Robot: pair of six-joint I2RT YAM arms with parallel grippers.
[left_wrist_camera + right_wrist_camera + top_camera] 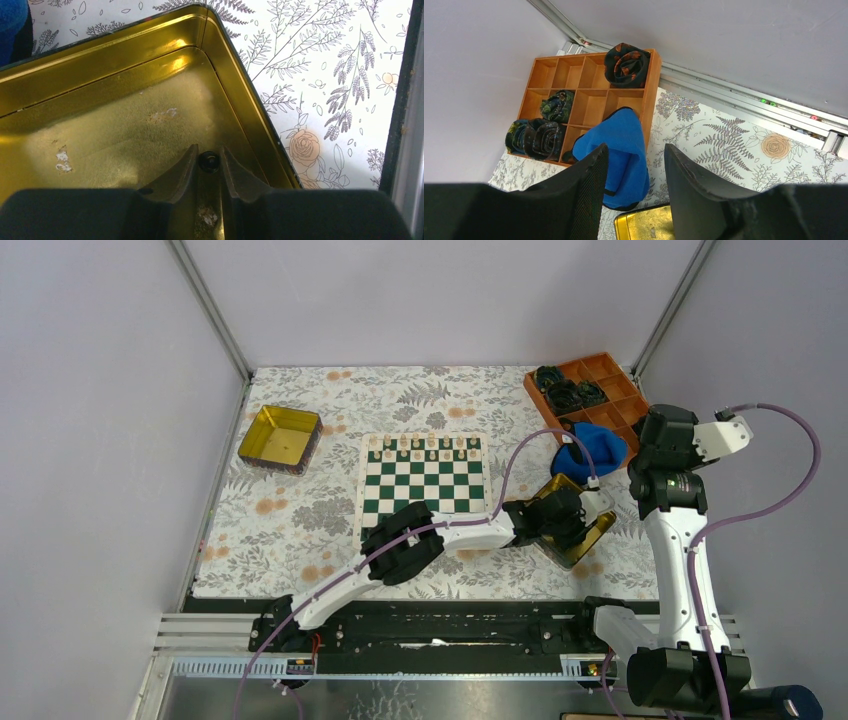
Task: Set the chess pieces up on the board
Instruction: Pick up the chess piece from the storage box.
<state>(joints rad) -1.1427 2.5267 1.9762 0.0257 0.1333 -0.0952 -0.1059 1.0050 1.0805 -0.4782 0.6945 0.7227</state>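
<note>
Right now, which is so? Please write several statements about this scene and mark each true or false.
1. The cream chess pieces stand in two rows at the far edge of the board. True.
2. The left jaws are in the gold tin left of the board. False: they are in the gold tin right of it.
3. A black chess piece sits between the left jaws. True.
4. The right jaws hold a chess piece. False: they are open and empty.

I find nothing legible in my three views: no lettering, numbers or brand marks on the gold tin [100, 55], the wooden compartment tray [589, 107] or the chess board [425, 485].
</note>
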